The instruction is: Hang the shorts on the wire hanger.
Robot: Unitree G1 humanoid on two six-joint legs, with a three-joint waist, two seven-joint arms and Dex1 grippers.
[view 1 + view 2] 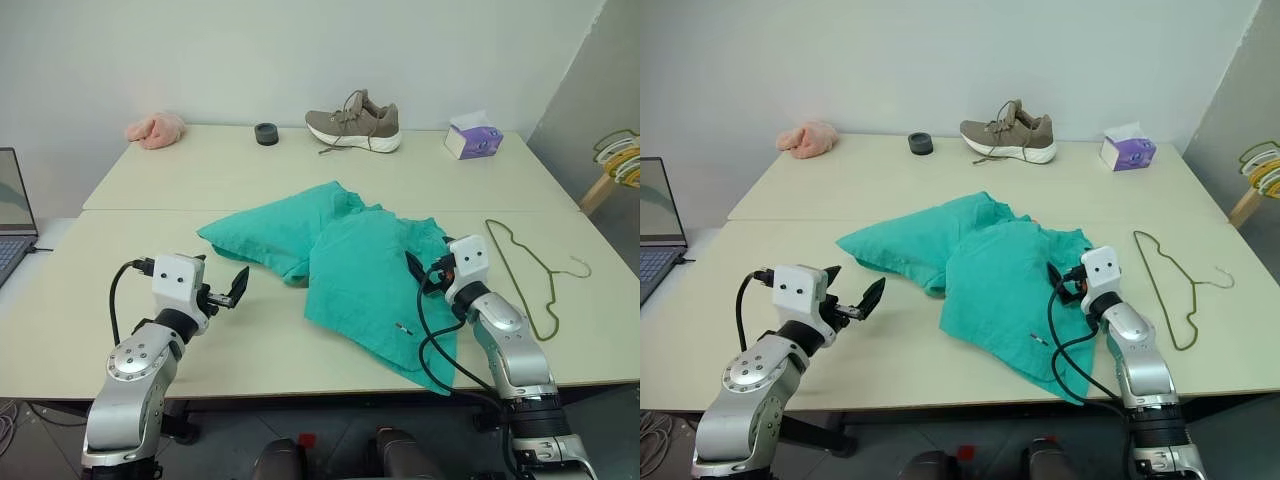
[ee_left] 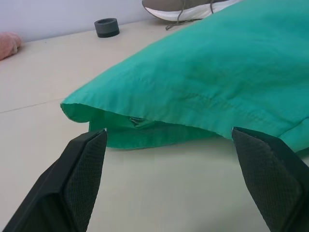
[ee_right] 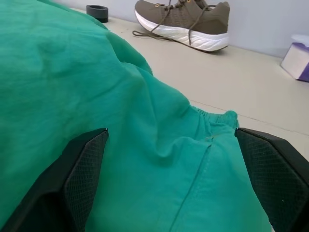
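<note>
Two pale tables [image 1: 150, 190] pushed together carry everything, white wall behind. The shorts [image 1: 350, 265] lie crumpled across the middle, one corner drooping off the near edge. The wire hanger [image 1: 530, 270] lies flat just to their right, not touching the fabric. Left gripper [image 1: 222, 293] sits spread wide with nothing in it, a bit left of the shorts; right gripper [image 1: 1065, 282] is spread wide too, over the shorts' right edge, empty. The left wrist view gets right under a lifted hem; the right wrist view shows the gathered waistband. Back row: sneaker [image 1: 354, 126], tissue box [image 1: 473, 139], pink cloth [image 1: 156, 130], black ring [image 1: 266, 133]. Laptop [image 1: 12, 215] far left.
</note>
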